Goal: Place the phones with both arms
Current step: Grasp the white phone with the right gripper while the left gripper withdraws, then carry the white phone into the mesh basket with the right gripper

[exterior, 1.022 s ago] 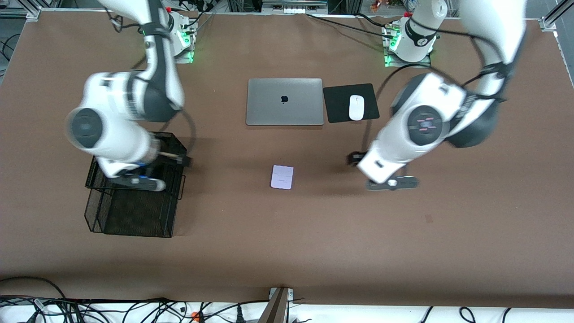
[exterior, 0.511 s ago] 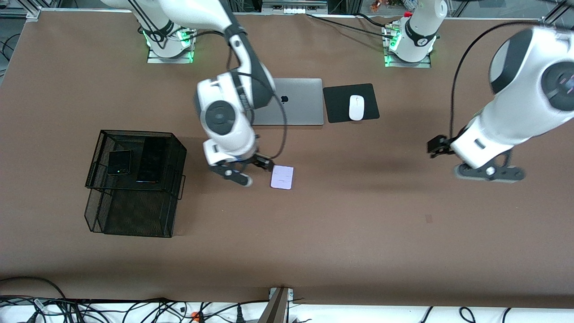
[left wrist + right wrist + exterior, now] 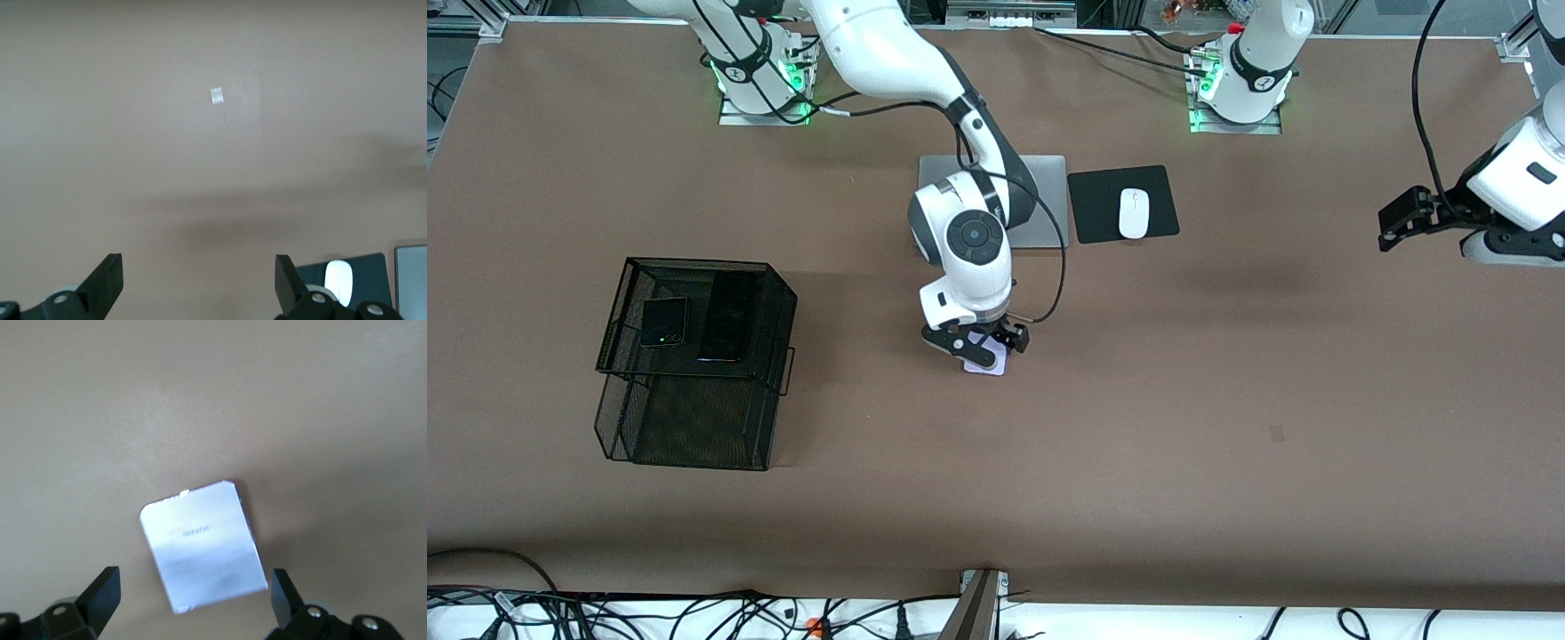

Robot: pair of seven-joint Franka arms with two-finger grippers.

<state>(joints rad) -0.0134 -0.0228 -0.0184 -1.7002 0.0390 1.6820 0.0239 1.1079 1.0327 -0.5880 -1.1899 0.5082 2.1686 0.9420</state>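
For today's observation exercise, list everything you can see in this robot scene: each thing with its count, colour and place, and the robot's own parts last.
Lavender phone: one, pale lavender, on the table's middle, under the right gripper.
Black phones: two, one squarish, one long, in the mesh basket.
Mesh basket: one, black, toward the right arm's end of the table.
Laptop: one, grey, closed, beside the mouse pad.
Mouse pad: one, black.
Mouse: one, white, on the mouse pad.
Table: one, brown.
Right gripper: black, open, over the lavender phone.
Left gripper: black, open, over the left arm's end of the table.
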